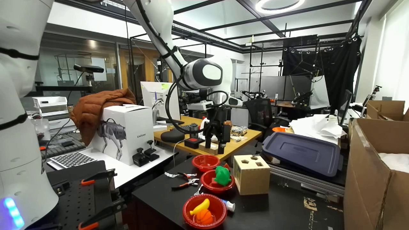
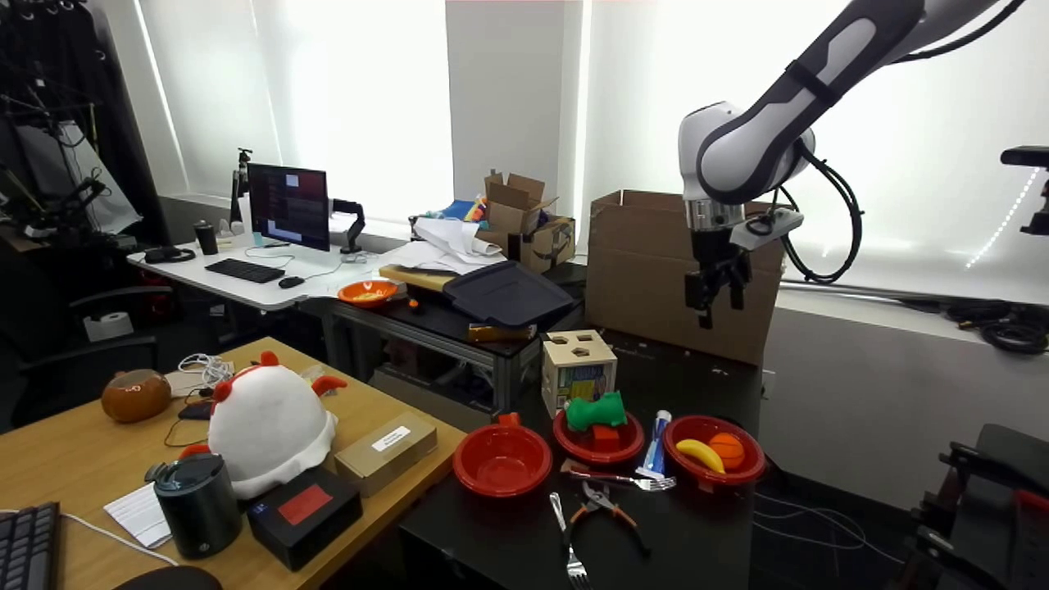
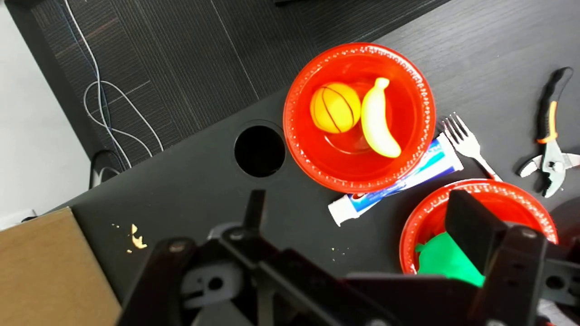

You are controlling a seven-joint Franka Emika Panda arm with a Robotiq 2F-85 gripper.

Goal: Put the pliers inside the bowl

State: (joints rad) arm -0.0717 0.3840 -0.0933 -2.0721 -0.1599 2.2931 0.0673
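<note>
The pliers (image 1: 192, 182) lie open on the black table; they also show in an exterior view (image 2: 600, 500) and at the right of the wrist view (image 3: 553, 158). Three red bowls stand in a row. One bowl (image 2: 501, 467) looks empty and is near the pliers. The middle bowl (image 1: 211, 188) holds a green toy (image 2: 597, 411) and a red block. The end bowl (image 3: 349, 174) holds a yellow banana (image 3: 378, 122) and an orange ball (image 3: 335, 107). My gripper (image 3: 356, 199) is open and empty, high above the table, apart from the pliers; both exterior views show it (image 1: 214, 148) (image 2: 721, 310).
A wooden shape box (image 1: 252, 175) stands beside the middle bowl. A toothpaste tube (image 3: 417, 172) and a fork (image 3: 466, 145) lie between bowls. Another fork (image 2: 565, 524) lies beside the pliers. A large cardboard box (image 2: 680, 279) stands at the table's edge.
</note>
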